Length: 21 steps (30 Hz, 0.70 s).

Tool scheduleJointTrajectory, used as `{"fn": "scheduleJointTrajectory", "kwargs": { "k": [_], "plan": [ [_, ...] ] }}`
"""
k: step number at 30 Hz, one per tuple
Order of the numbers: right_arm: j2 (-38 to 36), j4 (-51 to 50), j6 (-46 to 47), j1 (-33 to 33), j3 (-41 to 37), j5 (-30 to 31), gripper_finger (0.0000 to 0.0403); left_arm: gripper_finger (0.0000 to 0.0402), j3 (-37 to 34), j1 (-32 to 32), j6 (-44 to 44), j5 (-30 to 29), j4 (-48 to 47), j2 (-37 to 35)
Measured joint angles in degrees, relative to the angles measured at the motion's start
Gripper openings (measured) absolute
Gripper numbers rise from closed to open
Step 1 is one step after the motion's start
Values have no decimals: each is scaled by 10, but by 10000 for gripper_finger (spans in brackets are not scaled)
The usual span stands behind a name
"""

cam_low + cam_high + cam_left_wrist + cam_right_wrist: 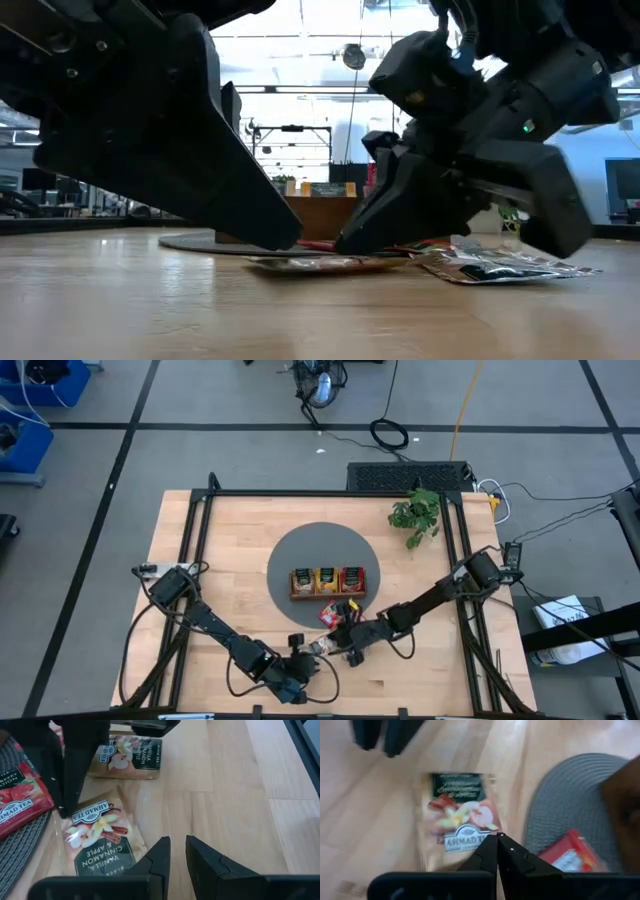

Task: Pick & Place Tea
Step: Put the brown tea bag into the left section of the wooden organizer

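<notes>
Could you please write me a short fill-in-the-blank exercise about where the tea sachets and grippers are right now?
1. The wooden tray has ___ compartments.
2. The tray stands on a round ___ mat.
3. The right gripper is ___ on the edge of a vanilla, cinnamon and apple sachet.
4. The red sachet lies partly on the ___.

Missing words: three; grey; shut; mat.

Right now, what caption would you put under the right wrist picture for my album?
Right gripper with jaws shut on the edge of a tea sachet lying on the table, beside the grey mat.
</notes>
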Motion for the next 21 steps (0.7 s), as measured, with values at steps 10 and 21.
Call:
{"fn": "scheduleJointTrajectory", "kwargs": {
  "k": [10, 21],
  "plan": [
    [-1, -24, 41, 5, 1, -21, 1, 67, -18, 18, -46, -4, -44, 0],
    [-1, -27, 98, 23, 0, -47, 0, 67, -37, 24, -77, -29, -43, -2]
  ]
}}
